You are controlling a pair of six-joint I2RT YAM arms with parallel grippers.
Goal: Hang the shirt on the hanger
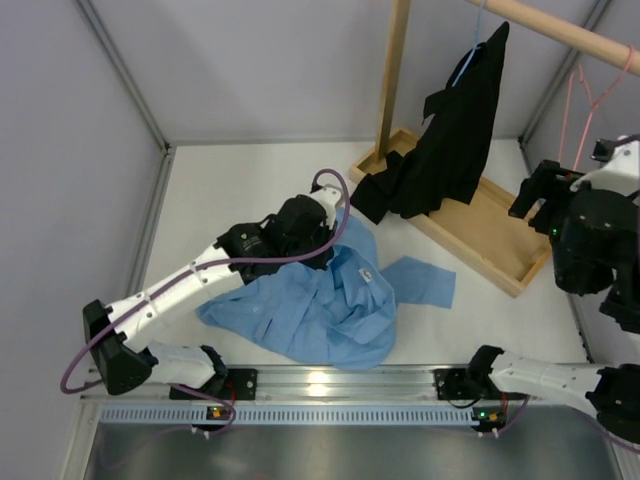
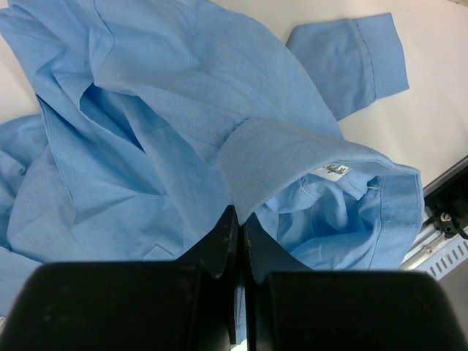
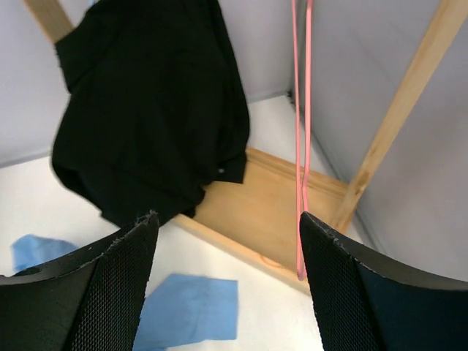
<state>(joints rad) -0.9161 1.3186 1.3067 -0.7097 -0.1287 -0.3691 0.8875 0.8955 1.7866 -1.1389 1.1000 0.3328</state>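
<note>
The light blue shirt (image 1: 320,305) lies crumpled on the white table in front of the arms, one sleeve (image 1: 425,282) stretched to the right. My left gripper (image 1: 335,240) is shut on the shirt's collar; in the left wrist view its jaws (image 2: 240,219) pinch the folded collar edge (image 2: 278,157). The pink hanger (image 1: 580,100) hangs from the wooden rail at the far right. My right gripper (image 1: 545,200) is open and empty beside it; in the right wrist view the hanger (image 3: 301,139) hangs just inside the right finger (image 3: 344,270).
A black garment (image 1: 450,140) on a light blue hanger hangs from the wooden rail (image 1: 560,30), draping onto the rack's wooden base tray (image 1: 490,235). A wooden post (image 1: 393,75) rises at the tray's back left. Grey walls enclose the table.
</note>
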